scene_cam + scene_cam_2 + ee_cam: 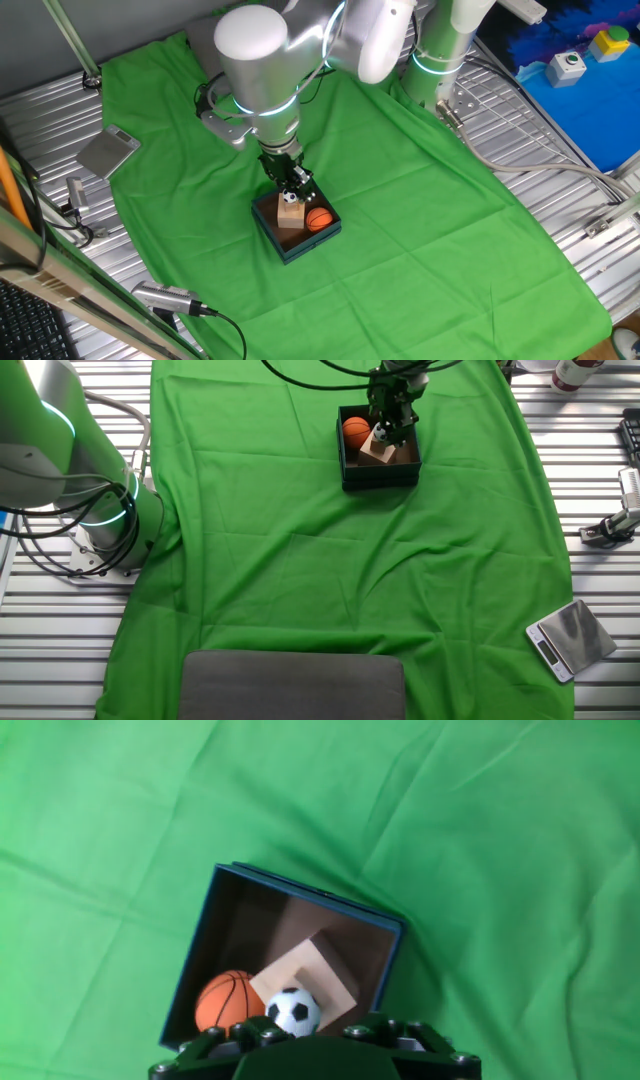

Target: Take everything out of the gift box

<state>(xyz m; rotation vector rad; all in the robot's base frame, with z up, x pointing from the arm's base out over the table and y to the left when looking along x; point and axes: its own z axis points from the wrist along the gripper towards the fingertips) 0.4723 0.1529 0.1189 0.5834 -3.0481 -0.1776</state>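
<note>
Hand view: tool (293, 1020) is open over the soccer ball (293, 1011) in the box (205, 925).
Block (310, 975) and basketball (226, 1001) lie inside the box, mid green cloth (420, 180) on the tabletop.

No readable text, label, brand, number or sign anywhere in these views.

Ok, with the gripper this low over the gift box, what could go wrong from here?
1. The soccer ball rests against the wooden block beside the basketball; closing fingers could catch the block or roll the ball away.
2. The gift box sits loose on wrinkled green cloth, so a sideways nudge might shift or tip it.
3. The hand view hides the gripper fingertips, so alignment is unclear.
</note>
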